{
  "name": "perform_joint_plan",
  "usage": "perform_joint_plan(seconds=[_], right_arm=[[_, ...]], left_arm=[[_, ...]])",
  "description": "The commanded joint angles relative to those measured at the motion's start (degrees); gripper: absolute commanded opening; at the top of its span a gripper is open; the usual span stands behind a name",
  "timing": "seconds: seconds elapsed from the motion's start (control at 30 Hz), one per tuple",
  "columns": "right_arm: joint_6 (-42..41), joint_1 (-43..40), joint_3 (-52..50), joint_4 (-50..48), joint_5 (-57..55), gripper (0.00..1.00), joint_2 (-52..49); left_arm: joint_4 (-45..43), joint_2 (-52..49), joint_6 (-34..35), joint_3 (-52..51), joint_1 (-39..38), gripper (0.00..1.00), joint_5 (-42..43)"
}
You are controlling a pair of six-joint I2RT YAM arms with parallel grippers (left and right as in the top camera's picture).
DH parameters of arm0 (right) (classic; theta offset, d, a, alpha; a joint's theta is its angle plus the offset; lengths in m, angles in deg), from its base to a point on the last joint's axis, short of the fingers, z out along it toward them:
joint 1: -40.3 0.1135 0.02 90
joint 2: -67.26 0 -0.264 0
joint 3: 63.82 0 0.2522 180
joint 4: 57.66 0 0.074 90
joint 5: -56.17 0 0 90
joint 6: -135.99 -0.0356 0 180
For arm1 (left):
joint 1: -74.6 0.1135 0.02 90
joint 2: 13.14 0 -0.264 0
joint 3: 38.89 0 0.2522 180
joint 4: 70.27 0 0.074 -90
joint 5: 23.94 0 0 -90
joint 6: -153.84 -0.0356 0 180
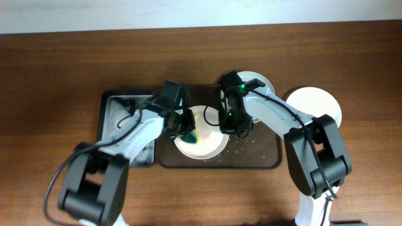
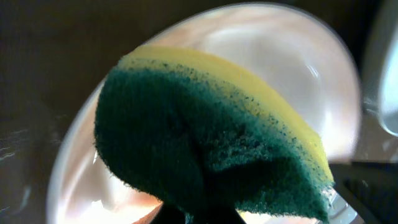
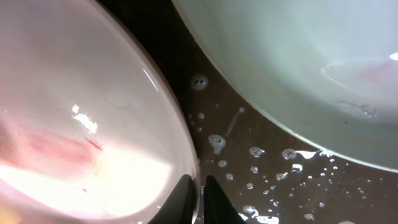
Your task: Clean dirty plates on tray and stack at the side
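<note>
Right hand (image 3: 199, 194) clamped the plate (image 1: 208, 144) by its rim; left hand (image 1: 183, 125), closed on a sponge (image 2: 205, 124), hung over it; a second plate (image 3: 298, 62) lay near, wet tray (image 3: 249, 158) between.

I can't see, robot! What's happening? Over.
Left fingers hold sponge over plate. Right fingers pinch its rim. Red smear on it. Second plate close by on tray.

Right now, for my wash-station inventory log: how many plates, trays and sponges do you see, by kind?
Plates: 3 - centre plate, rear plate, side plate
Trays: 2 - brown tray, black tray
Sponges: 1 - green sponge
Total: 6
</note>
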Motion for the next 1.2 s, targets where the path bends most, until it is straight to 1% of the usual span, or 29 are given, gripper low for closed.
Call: perform_joint_plan(seconds=[0.0, 0.1, 0.13, 0.23, 0.3, 0.4, 0.57, 0.63, 0.73, 0.77, 0.87, 0.9, 1.07, 1.17], right_arm=[[0.00, -0.24, 0.11, 0.17, -0.70, 0.10, 0.96], [0.00, -0.24, 0.11, 0.22, -0.68, 0.10, 0.96], [0.00, -0.24, 0.11, 0.35, -0.70, 0.09, 0.96], [0.00, -0.24, 0.11, 0.42, -0.70, 0.09, 0.96], [0.00, -0.24, 0.11, 0.42, -0.70, 0.10, 0.96], [0.00, -0.24, 0.11, 0.42, -0.70, 0.09, 0.96], [0.00, -0.24, 0.11, 0.42, -0.70, 0.09, 0.96], [0.00, -0.24, 0.11, 0.42, -0.68, 0.10, 0.96], [0.00, -0.24, 0.11, 0.42, -0.70, 0.09, 0.96], [0.00, -0.24, 0.11, 0.42, -0.68, 0.10, 0.96], [0.00, -0.24, 0.11, 0.42, -0.68, 0.09, 0.96], [0.00, -0.24, 0.11, 0.42, -0.70, 0.09, 0.96], [0.00, -0.24, 0.11, 0.48, -0.68, 0.10, 0.96], [0.00, -0.24, 0.11, 0.63, -0.70, 0.10, 0.96]], left_arm=[[2.01, 7.87, -3.98, -0.24, 0.79, 0.00, -3.48], [1.18, 8.85, -4.07, -0.26, 0.39, 0.00, -2.73], [1.16, 8.50, -3.15, -0.33, 0.15, 0.00, -2.78], [1.01, 6.45, 4.02, -0.68, -0.70, 0.00, -2.71], [0.79, 4.50, 7.32, -0.98, -1.49, 0.00, -2.21], [-1.25, 1.62, 8.28, -0.98, -3.43, 0.00, -0.50], [-5.03, -3.28, 8.28, -0.98, -9.05, 0.00, -1.14], [-5.64, -4.33, 9.29, -0.98, -10.67, 0.00, -2.89], [-6.14, -5.68, 14.47, -0.98, -12.17, 0.00, -4.76], [-6.82, -5.99, 14.93, -0.98, -12.52, 0.00, -4.76], [-8.55, -6.69, 14.91, -0.98, -13.35, 0.00, -6.67], [-8.59, -6.80, 14.88, -0.98, -13.53, 0.00, -8.74], [-8.46, -6.80, 14.84, -0.98, -13.44, 0.00, -15.52], [-6.78, -6.67, 14.84, -0.96, -12.96, 0.00, -18.93]])
